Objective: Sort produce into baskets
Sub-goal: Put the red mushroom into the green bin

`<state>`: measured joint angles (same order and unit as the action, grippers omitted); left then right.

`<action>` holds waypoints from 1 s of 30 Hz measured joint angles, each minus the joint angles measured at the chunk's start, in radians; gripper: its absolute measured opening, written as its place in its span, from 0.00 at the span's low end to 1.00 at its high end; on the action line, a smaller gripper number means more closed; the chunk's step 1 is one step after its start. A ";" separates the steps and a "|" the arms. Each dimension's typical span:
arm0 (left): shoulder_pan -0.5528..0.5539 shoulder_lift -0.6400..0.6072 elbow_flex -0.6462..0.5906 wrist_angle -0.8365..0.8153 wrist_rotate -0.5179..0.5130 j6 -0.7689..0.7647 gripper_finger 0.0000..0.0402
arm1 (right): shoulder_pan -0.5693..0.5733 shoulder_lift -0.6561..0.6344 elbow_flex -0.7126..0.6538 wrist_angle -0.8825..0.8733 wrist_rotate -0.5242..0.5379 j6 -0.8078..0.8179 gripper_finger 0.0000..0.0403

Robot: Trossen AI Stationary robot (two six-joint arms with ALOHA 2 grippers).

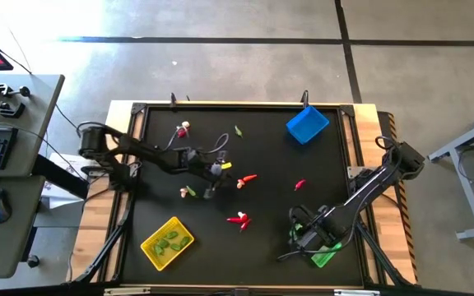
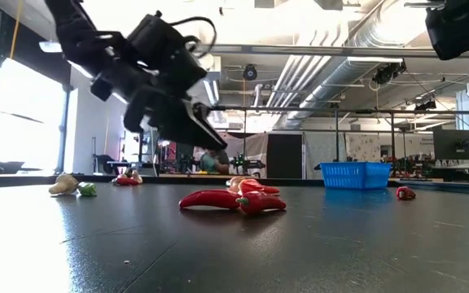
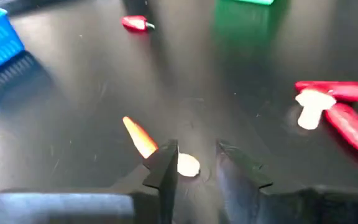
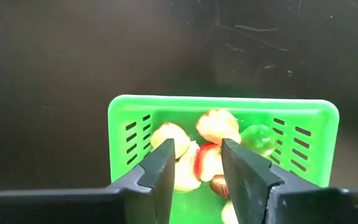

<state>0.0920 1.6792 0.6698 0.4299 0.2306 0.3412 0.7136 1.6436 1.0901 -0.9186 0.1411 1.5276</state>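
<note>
My black bench (image 1: pixel 262 247) carries 3 low-walled rectangular plastic baskets: the blue one (image 1: pixel 307 125) at the far edge, the yellow one (image 1: pixel 167 242) near my left front corner holding small green pods (image 1: pixel 171 241), and the bright green one (image 4: pixel 222 118) at my right front, partly hidden under my right arm. My right claw (image 4: pixel 197 163) hangs over the green basket, fingers apart, above whitish-pink bulbs (image 4: pixel 216 126). My left claw (image 3: pixel 194 163) sits mid-bench, fingers apart, with a small pale piece (image 3: pixel 187 165), perhaps a bulb, below and ahead of them and an orange chili (image 3: pixel 138 135) beside. Thin red chilies (image 1: pixel 239 219) lie scattered nearby.
</note>
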 joint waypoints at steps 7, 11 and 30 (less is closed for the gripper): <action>0.000 0.121 0.128 -0.082 -0.033 0.053 0.35 | 0.000 0.000 0.000 -0.006 0.006 -0.010 0.31; 0.000 0.174 0.185 -0.145 -0.037 0.094 0.38 | 0.000 0.000 0.000 -0.006 0.011 -0.010 0.31; 0.004 0.212 0.246 -0.244 -0.048 0.100 0.02 | 0.001 -0.037 0.001 0.065 0.136 -0.145 0.02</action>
<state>0.0961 1.8910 0.9154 0.1854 0.1821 0.4408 0.7145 1.6066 1.0911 -0.8536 0.2770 1.3827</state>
